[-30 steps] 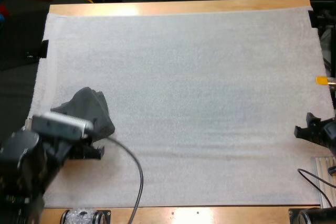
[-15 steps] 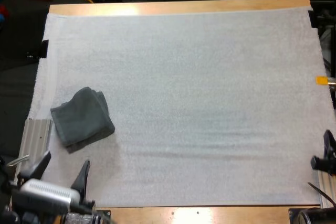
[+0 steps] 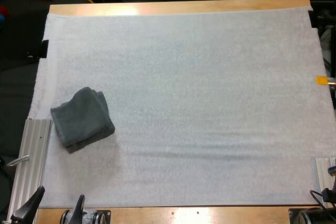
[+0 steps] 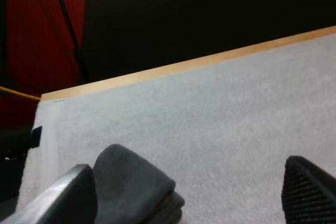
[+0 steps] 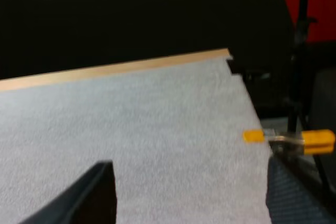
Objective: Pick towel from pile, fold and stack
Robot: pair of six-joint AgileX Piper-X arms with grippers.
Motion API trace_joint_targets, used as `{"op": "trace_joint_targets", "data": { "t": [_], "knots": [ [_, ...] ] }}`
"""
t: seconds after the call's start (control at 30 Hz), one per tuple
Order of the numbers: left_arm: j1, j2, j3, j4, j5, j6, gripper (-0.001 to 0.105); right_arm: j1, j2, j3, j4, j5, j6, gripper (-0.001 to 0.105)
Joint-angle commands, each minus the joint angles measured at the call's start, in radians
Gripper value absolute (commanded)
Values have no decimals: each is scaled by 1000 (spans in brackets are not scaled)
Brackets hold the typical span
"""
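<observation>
**Soft towel point(image 3: 83, 118), corner grip advised**

The folded towel is seen ahead of the left pincer point(image 3: 62, 193), which is spread wide and empty, as is the right pincer point(image 5: 191, 182). It is judged light and limp, best pinched at a corner.

**Bench stock, counted**

- Wooden bench point(image 3: 178, 8): 1.
- White textured mat point(image 3: 199, 103), spread over the bench: 1.
- Dark grey-green folded cloth towel point(image 3: 83, 118), middle left of the high view: 1 bundle. The number of layers in the fold cannot be counted.
- Ribbed silver metal rail: 2. The left rail point(image 3: 32, 153) is at the lower left and the right rail point(image 3: 321, 171) is at the lower right.
- Small black clip on the mat's side edges: 2. The left clip point(image 3: 42, 49) and the right clip point(image 3: 313, 19) are both in the upper part of the frame.
- Black two-fingered claw: 2, namely the left claw point(image 3: 52, 212) at the lower left corner and the right claw point(image 5: 191, 198). Each has 2 fingers, 4 in all.
</observation>
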Motion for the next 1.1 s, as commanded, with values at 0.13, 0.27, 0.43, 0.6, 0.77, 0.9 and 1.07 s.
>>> {"op": "trace_joint_targets", "data": {
  "t": [0.13, 0.27, 0.43, 0.6, 0.77, 0.9, 1.07],
  "knots": [
    [-4, -130, 1, 120, -11, -2, 71, -4, -46, -3, 50, 16, 3, 60],
    [4, -139, -2, 155, -11, 0, 71, -4, -46, -3, 47, 16, 3, 60],
    [11, -139, 43, 81, -11, 8, 71, -4, -46, 16, 8, 16, 3, 60],
    [11, -137, 169, -75, -10, 7, 71, -4, -46, 79, -83, 16, 3, 60],
    [11, -137, 269, -194, -10, 7, 71, -4, -44, 148, -125, 16, 3, 60],
    [11, -136, 329, -258, -10, 7, 71, -4, -44, 203, -125, 16, 3, 60],
    [11, -136, 379, -309, -10, 7, 71, -4, -43, 257, -125, 16, 3, 60]
  ]
}}
